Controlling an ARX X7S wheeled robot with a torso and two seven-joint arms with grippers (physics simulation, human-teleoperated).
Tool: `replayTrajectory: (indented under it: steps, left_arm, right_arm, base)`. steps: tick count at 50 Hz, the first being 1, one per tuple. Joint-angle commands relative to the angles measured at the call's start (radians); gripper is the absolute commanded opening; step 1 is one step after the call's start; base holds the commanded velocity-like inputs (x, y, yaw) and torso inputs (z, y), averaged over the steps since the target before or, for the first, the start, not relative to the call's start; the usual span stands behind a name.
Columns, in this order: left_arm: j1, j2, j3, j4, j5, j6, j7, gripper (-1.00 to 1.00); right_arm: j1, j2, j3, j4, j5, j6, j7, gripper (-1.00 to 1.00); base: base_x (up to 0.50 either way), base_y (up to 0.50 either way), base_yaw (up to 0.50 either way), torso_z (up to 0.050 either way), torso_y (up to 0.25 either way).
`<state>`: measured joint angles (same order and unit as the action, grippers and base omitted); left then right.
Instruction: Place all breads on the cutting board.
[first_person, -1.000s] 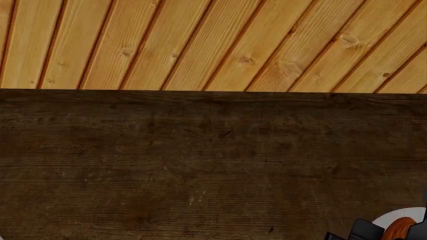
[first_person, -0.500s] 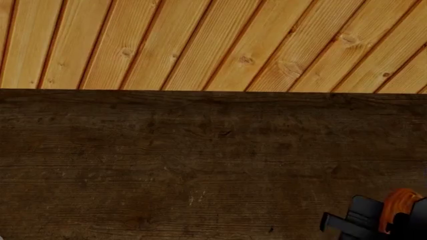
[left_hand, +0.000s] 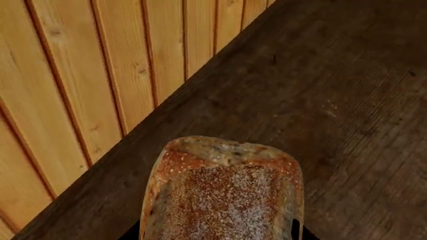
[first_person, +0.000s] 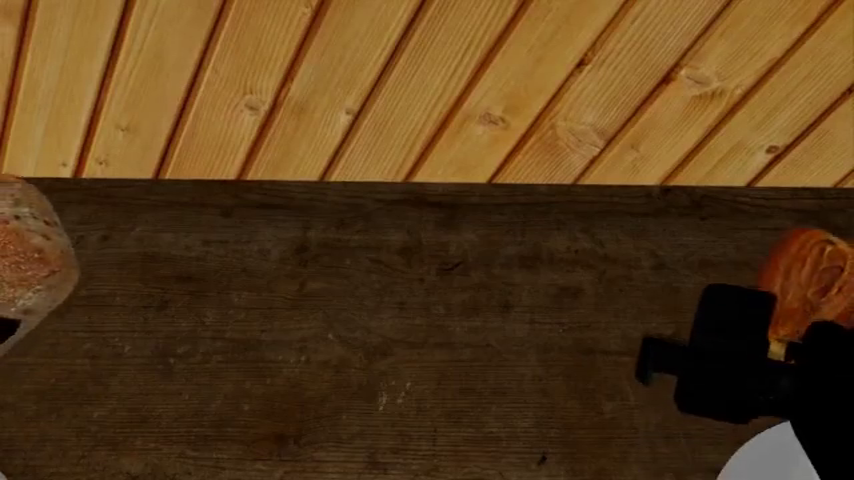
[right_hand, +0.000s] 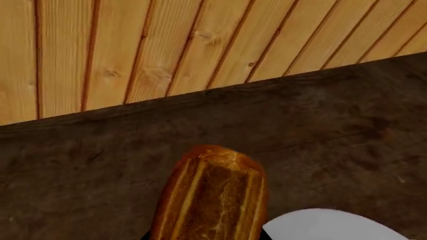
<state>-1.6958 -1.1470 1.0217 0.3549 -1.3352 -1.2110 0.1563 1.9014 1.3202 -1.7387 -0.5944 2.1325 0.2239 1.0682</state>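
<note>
Held aloft over my dark wooden surface (first_person: 400, 330): right gripper (first_person: 787, 345) jaws pinching the split-top loaf (first_person: 807, 275) above the plate (first_person: 774, 460), left jaws, barely in view, apparently clamping the floury crusty loaf (left_hand: 223, 195); cutting board unseen, so blind carrying risks a dropped bread.

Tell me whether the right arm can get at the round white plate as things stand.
Probably not: the right gripper already seems to hold the orange-brown split-top loaf, though the white plate lies just beside it.

Floury speckled loaf (first_person: 24, 255) at left edge, orange-brown split-top loaf (first_person: 809, 280) at right
</note>
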Motion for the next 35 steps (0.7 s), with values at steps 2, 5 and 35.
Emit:
replayTrajectory:
  steps: [2, 5, 35]
  left_arm:
    - [0.062, 0.068, -0.115, -0.041, -0.298, 0.088, -0.420, -1.00]
    - [0.083, 0.060, -0.139, -0.039, -0.341, 0.142, -0.471, -1.00]
    - [0.110, 0.059, -0.180, 0.008, -0.384, 0.245, -0.676, -1.00]
  right_arm:
    - [0.084, 0.046, 0.081, -0.057, -0.093, 0.021, -0.094, -1.00]
    - [0.093, 0.058, 0.094, -0.082, -0.125, 0.019, -0.109, -1.00]
    - [0.094, 0.032, 0.129, -0.184, -0.274, 0.058, -0.176, -1.00]
  base:
    - [0.00, 0.00, 0.00, 0.000, 0.000]
    - [0.00, 0.00, 0.00, 0.000, 0.000]
    - [-0.22, 0.02, 0.00, 0.000, 0.001]
